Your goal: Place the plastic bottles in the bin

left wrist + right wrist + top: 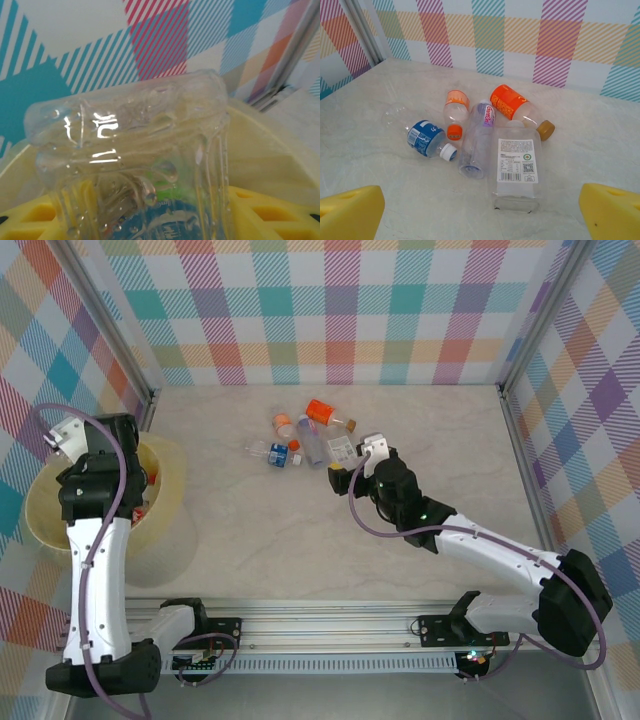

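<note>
Status: task part done, in my judgement.

Left side: my left gripper (150,220) is clenched on a crushed clear bottle (130,135). It hangs directly above the bin (270,155) and is not yet let go. Blue and green show through that bottle from inside the bin. I take these for bottles already deposited, but I cannot make them out well enough to count.

Outstanding: five bottles lie on their sides on the table (300,550), in one loose heap well apart from the bin.
- Nearest the bin is the blue-labelled bottle (422,139).
- Next out is the small orange-capped bottle (456,112).
- Beyond it is the purple-labelled bottle (479,145).
- Farthest from the bin are the white-labelled square bottle (516,167) and the orange-labelled bottle (515,107).

Several of these touch one another.

Right side: my right gripper (480,215) is spread wide and grasps nothing. It hovers at the end of the heap away from the bin, facing the white-labelled square bottle.

Assessment: one release is due now over the bin. After that, five pickups and carries to the bin remain.
</note>
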Action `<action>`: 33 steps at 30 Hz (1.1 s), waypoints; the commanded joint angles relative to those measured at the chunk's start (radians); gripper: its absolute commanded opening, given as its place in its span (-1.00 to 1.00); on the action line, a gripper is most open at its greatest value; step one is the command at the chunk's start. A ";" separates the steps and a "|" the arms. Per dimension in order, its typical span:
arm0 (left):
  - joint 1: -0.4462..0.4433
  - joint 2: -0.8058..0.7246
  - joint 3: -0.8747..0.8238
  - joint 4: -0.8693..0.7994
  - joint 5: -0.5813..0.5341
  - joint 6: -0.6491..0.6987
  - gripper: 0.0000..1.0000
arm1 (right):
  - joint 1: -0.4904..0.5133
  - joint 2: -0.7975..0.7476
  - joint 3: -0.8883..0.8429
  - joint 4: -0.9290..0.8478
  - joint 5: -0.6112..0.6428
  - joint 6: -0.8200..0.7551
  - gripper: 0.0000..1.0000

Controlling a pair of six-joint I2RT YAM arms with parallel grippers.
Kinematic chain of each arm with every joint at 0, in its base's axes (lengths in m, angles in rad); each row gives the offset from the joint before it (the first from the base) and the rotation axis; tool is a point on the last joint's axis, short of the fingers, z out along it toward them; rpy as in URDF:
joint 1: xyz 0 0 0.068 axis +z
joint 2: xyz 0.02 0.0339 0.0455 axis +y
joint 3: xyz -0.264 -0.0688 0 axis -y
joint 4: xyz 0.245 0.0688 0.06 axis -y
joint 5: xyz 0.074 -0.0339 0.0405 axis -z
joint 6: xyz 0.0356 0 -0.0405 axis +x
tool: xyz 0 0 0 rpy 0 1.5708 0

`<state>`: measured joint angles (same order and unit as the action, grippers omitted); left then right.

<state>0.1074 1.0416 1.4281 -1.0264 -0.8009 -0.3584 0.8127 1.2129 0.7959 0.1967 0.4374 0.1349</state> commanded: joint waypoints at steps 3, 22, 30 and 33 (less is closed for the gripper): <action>0.086 0.023 -0.020 -0.082 0.001 -0.023 -0.05 | -0.001 -0.010 0.045 -0.030 -0.002 0.004 0.99; 0.209 0.081 0.026 -0.179 -0.058 -0.063 0.81 | -0.002 0.027 0.086 -0.060 -0.019 -0.006 0.99; 0.206 0.074 0.064 -0.169 0.093 -0.080 1.00 | -0.002 0.033 0.077 -0.060 -0.008 0.008 0.99; 0.200 0.042 0.072 -0.133 0.223 -0.090 1.00 | -0.004 0.042 0.081 -0.061 0.007 0.008 0.99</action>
<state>0.3038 1.1206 1.4662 -1.1751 -0.7189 -0.4294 0.8120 1.2434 0.8570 0.1360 0.4278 0.1421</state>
